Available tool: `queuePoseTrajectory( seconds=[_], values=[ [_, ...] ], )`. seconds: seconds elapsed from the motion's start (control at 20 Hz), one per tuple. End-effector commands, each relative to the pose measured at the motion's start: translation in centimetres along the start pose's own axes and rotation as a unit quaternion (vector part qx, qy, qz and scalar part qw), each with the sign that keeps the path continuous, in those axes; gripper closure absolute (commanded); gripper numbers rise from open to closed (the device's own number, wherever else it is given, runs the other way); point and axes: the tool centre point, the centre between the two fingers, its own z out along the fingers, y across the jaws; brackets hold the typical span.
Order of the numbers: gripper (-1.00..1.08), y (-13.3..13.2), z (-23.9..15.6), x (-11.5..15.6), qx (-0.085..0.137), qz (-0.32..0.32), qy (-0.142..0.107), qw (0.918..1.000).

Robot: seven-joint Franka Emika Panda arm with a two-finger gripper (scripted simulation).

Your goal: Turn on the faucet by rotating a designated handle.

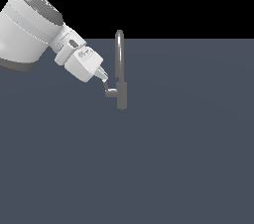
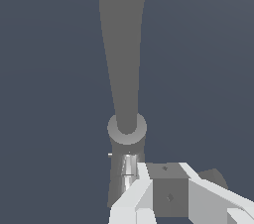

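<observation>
The faucet (image 1: 120,77) is a slim grey column with a thicker base and a spout arched at the top. Its handle (image 1: 109,90) is a short lever on a stub sticking out toward the exterior view's left. My gripper (image 1: 105,83) comes down at a slant from the upper left, and its narrow tips touch the lever's outer end. The fingers look pressed together with nothing between them. In the wrist view the faucet (image 2: 126,84) rises just beyond the gripper (image 2: 168,191), whose white fingers (image 2: 131,198) hide most of the handle.
The faucet stands alone on a flat dark blue-grey surface (image 1: 178,158). My white arm (image 1: 34,25) fills the upper left of the exterior view.
</observation>
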Motion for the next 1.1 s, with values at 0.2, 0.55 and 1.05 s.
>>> queuePoseTrajectory(
  seconds=[0.2, 0.55, 1.05],
  values=[
    [1.08, 2.9, 1.1, -0.9, -0.011, -0.004, 0.002, 0.9999],
    [1.08, 3.5, 2.1, -1.9, -0.006, -0.003, 0.002, 1.0],
    [1.08, 4.5, 3.8, -3.7, 0.0, 0.001, 0.003, 1.0]
  ],
)
